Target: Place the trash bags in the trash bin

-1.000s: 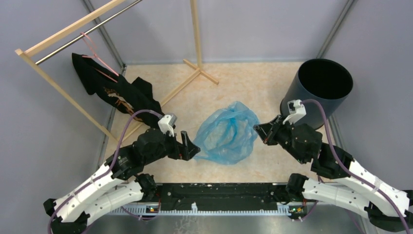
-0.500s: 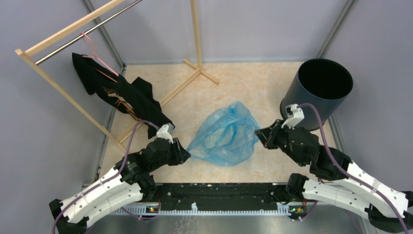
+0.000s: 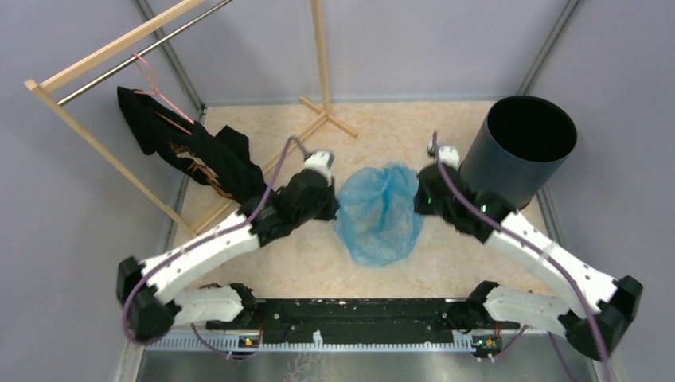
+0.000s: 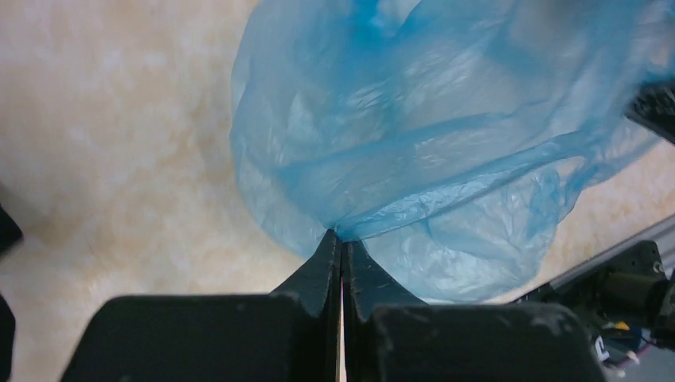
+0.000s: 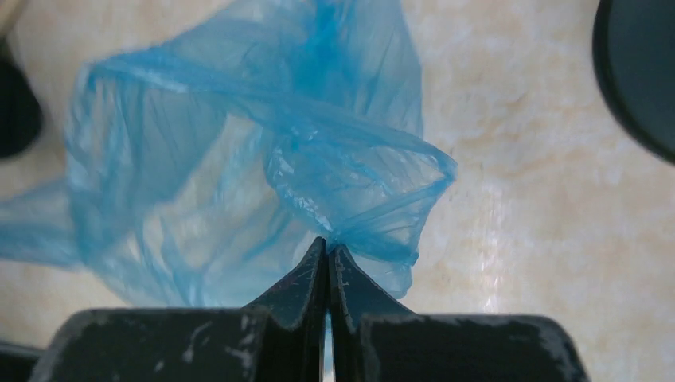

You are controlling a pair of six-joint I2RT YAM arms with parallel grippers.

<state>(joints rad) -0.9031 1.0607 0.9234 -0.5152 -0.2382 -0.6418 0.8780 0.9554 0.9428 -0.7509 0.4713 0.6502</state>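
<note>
The left fingers [image 4: 314,270] are pressed together on a pinch of blue film, and the right fingers [image 5: 298,282] are clamped the same way on a gathered fold at the opposite edge. Between them the trash bag [image 3: 380,213] is spread over the middle of the table [image 3: 446,127], near the trash bin [image 3: 525,147] but wholly outside it. The grasp looks made on both sides. What is left, I judge, is the carry over the rim and the release inside. The bag is thin, translucent light blue and glossy, with creases running out from each pinch. Its lower part sags loose toward the near edge, and from above I cannot tell whether it touches the table
</note>
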